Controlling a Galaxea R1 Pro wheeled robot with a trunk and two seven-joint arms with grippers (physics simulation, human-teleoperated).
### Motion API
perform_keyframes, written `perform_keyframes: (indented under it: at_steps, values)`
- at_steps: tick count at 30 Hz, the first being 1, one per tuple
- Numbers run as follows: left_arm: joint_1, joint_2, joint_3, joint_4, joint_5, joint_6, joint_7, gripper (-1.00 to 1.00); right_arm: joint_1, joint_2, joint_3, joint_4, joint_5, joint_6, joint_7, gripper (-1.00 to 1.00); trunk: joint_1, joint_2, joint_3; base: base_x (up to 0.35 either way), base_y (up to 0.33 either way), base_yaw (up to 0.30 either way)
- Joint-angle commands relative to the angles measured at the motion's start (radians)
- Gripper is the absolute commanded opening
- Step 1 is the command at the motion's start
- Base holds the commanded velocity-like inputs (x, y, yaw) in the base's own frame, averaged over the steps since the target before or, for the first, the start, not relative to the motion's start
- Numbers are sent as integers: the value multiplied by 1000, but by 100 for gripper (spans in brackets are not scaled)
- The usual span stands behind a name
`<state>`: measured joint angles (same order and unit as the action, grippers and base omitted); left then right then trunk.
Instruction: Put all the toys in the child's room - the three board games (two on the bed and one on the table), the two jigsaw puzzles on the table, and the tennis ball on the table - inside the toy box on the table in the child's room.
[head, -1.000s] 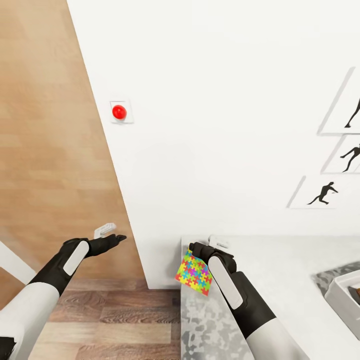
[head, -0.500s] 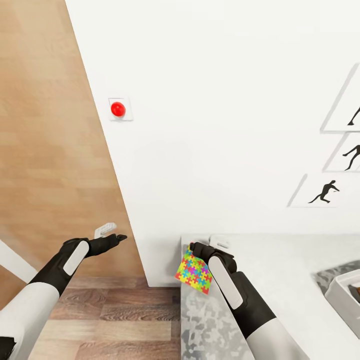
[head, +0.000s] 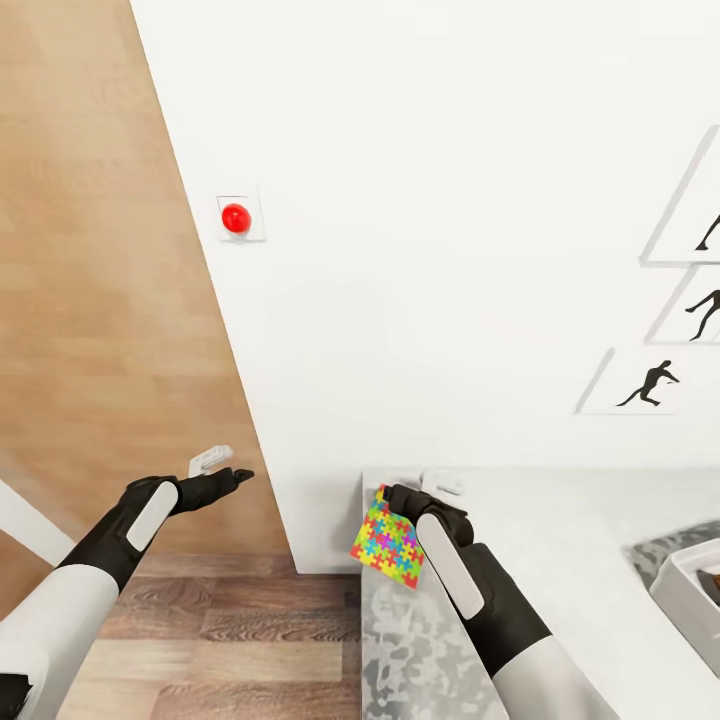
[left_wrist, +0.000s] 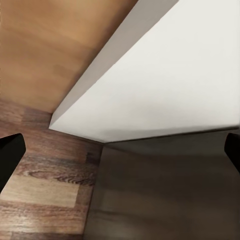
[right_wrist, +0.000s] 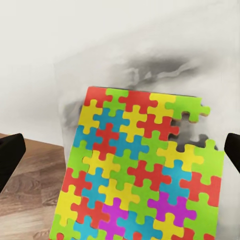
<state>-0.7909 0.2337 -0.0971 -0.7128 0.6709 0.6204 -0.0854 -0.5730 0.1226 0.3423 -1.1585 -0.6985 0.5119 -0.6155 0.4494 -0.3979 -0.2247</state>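
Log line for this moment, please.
right gripper: open at jigsaw puzzle, over table left end | left gripper: open | toy box: far right

The toy box (head: 685, 585) is cut off by the head view's edge, well to the side of the right gripper (head: 415, 493), and a brown thing inside it cannot be made out. The jigsaw puzzle (right_wrist: 142, 172) is clipped by the right wrist view's edge nearest the gripper, and the fingers are wide apart, not touching it. The left gripper (head: 222, 467) is seen as two dark fingertips (left_wrist: 10, 155) cropped at the left wrist view's borders.
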Motion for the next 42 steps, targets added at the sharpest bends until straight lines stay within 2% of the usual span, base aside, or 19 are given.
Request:
perform_keyframes:
  at_steps: [1, 12, 23, 42]
  values:
    - [-1, 1, -3, -1, -1, 2, -2, 100, -1, 0, 1, -1, -7, 2, -9, 100, 1, -2, -2, 0, 0, 0]
    - [-1, 2, -3, -1, -1, 2, -2, 100, -2, -1, -9, 9, -9, 5, -12, 100, 1, -2, -2, 0, 0, 0]
    - [-1, 2, -3, -1, -1, 2, -2, 100, -24, -1, -11, 62, -10, 13, -11, 100, 1, -2, -2, 0, 0, 0]
    - [-1, 4, -3, -1, -1, 2, -26, 100, -28, 1, -11, 63, -17, 18, -5, 100, 1, -2, -3, 0, 0, 0]
